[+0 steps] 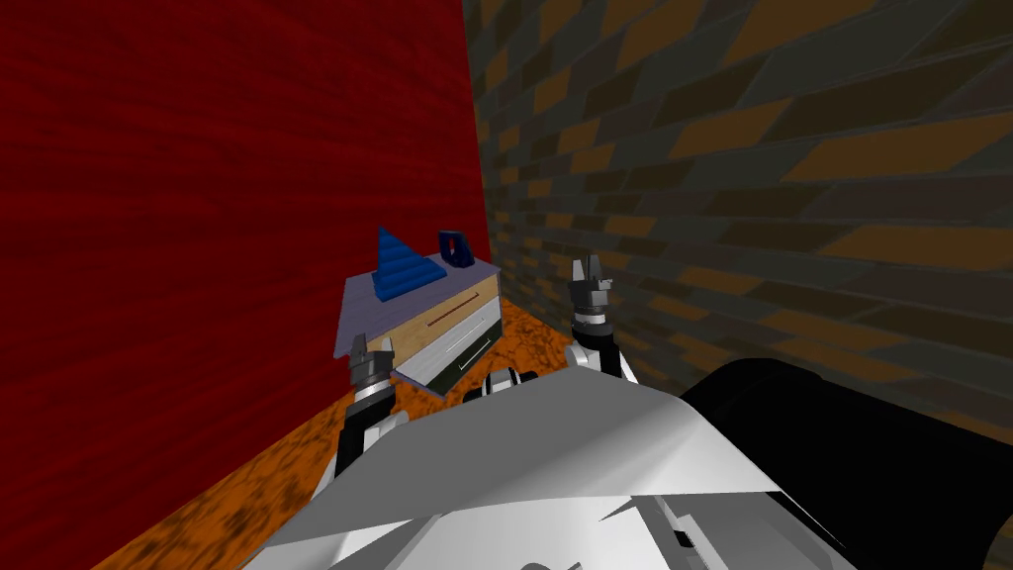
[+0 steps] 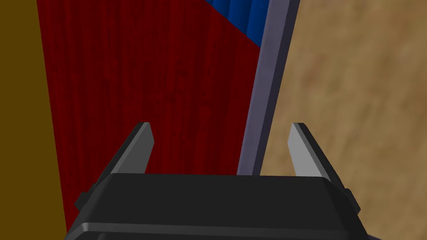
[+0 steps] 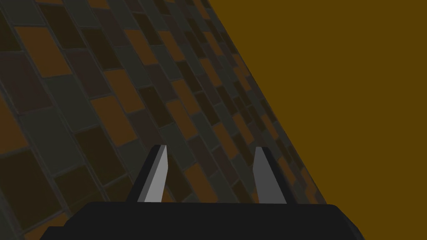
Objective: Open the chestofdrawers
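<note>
You see the chest of drawers (image 1: pixel 450 327), in the corner between the red wall (image 1: pixel 198 198) and the tiled wall (image 1: pixel 742 178), only partly: its handles are faint lines, and the blue stepped cone (image 1: pixel 401 265) on it is cut off in the left wrist view. Your left claw (image 1: pixel 368 348) is spread and empty at its near corner, the grey top (image 2: pixel 267 83) running between the fingers, contact unclear. Your right claw (image 1: pixel 588 269), spread and empty, is raised beside it.

Chest of drawers (image 1: pixel 388 309): one. Drawer fronts (image 1: pixel 450 315): three. Blue stepped pyramid (image 1: pixel 399 265): one. Dark blue mug-like thing (image 1: pixel 455 247): one. Grippers, two: left gripper (image 1: pixel 371 343), right gripper (image 1: pixel 586 267).
</note>
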You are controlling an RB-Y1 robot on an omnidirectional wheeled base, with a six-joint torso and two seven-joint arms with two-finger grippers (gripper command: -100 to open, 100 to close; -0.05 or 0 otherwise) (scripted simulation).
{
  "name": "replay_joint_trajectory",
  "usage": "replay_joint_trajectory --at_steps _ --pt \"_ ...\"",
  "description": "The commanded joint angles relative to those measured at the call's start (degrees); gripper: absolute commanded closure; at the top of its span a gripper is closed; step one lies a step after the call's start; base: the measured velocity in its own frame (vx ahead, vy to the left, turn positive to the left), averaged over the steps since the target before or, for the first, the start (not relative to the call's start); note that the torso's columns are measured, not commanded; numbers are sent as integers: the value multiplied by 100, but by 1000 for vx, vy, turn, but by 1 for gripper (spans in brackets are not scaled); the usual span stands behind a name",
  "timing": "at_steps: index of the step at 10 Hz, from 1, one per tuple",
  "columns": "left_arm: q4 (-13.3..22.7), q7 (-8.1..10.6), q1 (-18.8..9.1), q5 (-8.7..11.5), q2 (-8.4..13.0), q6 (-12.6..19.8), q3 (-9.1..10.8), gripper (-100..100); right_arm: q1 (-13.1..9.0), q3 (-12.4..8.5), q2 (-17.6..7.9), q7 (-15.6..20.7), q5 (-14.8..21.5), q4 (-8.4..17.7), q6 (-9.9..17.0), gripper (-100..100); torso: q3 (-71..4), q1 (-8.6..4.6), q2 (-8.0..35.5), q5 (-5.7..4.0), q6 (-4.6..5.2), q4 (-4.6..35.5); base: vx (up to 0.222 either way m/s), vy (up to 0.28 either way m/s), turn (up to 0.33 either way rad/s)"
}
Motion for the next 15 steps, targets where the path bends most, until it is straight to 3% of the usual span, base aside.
replay_joint_trajectory --at_steps 1,4,6,11,14,15 --pt "382 105 -44 136 -21 -24 115 -100 0 0 0 0 0 0 0 0 -1 -8 0 -2 0 -1 136 -173 80" --pt "781 197 -108 279 -190 -27 235 -100 0 0 0 0 0 0 0 0 2 5 4 1 0 1 139 -170 76" --pt "1007 249 -144 360 -410 -29 303 -100 0 0 0 0 0 0 0 0 6 9 10 3 0 2 110 -153 61" --pt "1301 316 -190 466 -1257 -32 392 -100 -1 0 -1 0 0 0 0 0 7 13 13 3 0 3 62 -87 34" --pt "1046 260 -191 504 -1162 213 443 -100 -1 -1 -2 0 0 0 0 0 -1 16 -2 4 0 0 49 3 2" --pt "1128 282 -200 496 -1155 132 432 -100 -1 -1 -2 0 0 0 0 0 -4 15 -5 4 0 -2 27 16 -1"
